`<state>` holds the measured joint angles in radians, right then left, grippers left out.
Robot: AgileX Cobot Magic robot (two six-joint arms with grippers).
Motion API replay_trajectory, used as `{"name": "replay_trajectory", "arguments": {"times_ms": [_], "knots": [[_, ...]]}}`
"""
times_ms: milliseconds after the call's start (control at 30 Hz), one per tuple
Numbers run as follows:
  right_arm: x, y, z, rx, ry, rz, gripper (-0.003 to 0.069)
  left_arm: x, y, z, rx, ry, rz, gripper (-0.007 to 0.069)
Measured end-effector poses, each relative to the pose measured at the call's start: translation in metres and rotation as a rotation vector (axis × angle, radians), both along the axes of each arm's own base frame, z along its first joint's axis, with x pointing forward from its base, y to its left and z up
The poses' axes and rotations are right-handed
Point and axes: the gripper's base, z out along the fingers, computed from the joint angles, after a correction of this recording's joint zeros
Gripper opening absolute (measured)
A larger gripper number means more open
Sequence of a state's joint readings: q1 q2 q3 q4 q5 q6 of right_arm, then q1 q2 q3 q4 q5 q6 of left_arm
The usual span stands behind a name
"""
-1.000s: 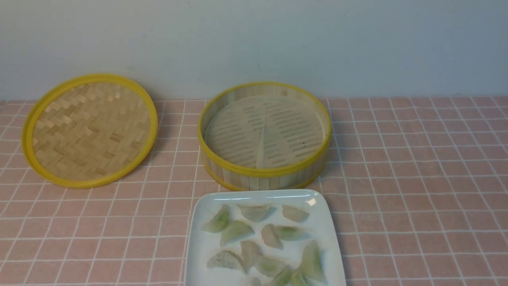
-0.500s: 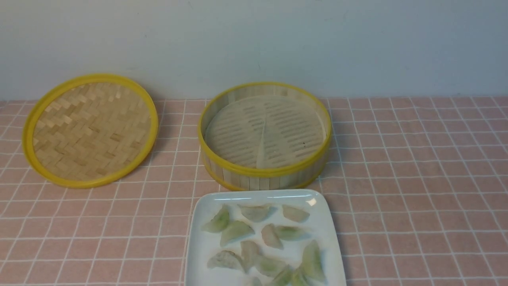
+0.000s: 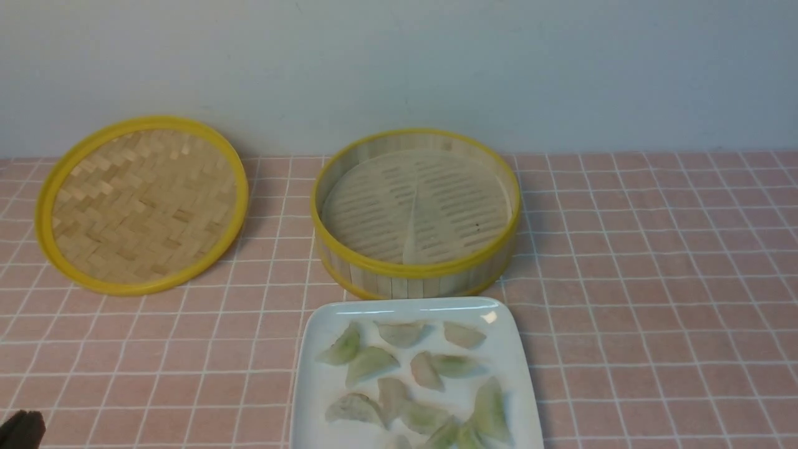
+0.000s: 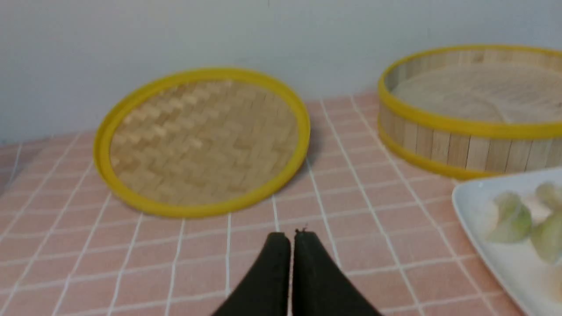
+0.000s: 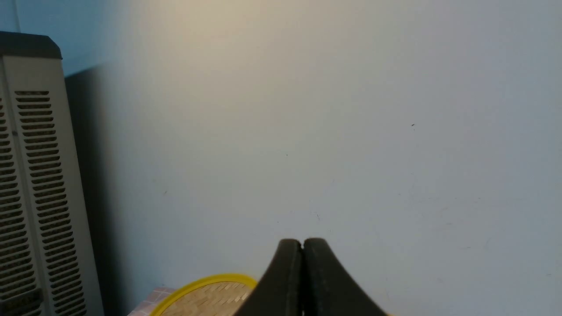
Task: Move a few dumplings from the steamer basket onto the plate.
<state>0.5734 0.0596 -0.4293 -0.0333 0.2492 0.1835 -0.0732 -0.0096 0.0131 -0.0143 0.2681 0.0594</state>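
The steamer basket (image 3: 416, 274) stands at the back centre, its cream liner bare; it also shows in the left wrist view as the steamer basket (image 4: 461, 145). Just in front of it lies the white plate (image 3: 312, 386), carrying several pale green dumplings (image 3: 370, 362). My left gripper (image 4: 292, 237) is shut with nothing in it, low over the pink tiles to the left of the plate (image 4: 472, 199); only a dark tip of the left gripper (image 3: 24, 429) shows in the front view's lower left corner. My right gripper (image 5: 302, 242) is shut and empty, raised and facing the wall.
The woven bamboo lid (image 3: 142, 202) with a yellow rim leans at the back left, also seen as the lid (image 4: 202, 140) from the left wrist. A grey vented appliance (image 5: 30, 184) stands beyond the table's left end. A pale wall backs the tiled table.
A dark tip of the left gripper has come into the front view's lower left corner. Basket, plate, dumplings and lid have not moved.
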Motion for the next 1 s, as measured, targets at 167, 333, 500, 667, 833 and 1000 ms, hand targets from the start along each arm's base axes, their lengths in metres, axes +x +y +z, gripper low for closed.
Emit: {"name": "replay_trajectory", "arguments": {"times_ms": [167, 333, 500, 667, 833, 1000], "knots": [[0.0, 0.0, 0.0, 0.0, 0.0, 0.0, -0.0015, -0.0019, 0.001, -0.0143, 0.0, 0.118, 0.021, -0.0006], [0.0, 0.0, 0.0, 0.0, 0.0, 0.0, -0.0015, -0.002, 0.0011, -0.0147, 0.002, 0.122, 0.022, -0.0006], [0.0, 0.0, 0.0, 0.0, 0.0, 0.0, -0.0015, -0.002, 0.0011, -0.0147, 0.002, 0.123, 0.022, -0.0006], [0.0, 0.0, 0.0, 0.0, 0.0, 0.0, -0.0015, -0.002, 0.0011, -0.0147, 0.002, 0.123, 0.022, -0.0006], [0.0, 0.0, 0.0, 0.0, 0.0, 0.0, -0.0015, -0.002, 0.0011, -0.0147, 0.002, 0.123, 0.022, -0.0006], [0.0, 0.0, 0.0, 0.0, 0.0, 0.0, -0.0015, -0.002, 0.0011, -0.0147, 0.002, 0.123, 0.022, -0.0006]]}}
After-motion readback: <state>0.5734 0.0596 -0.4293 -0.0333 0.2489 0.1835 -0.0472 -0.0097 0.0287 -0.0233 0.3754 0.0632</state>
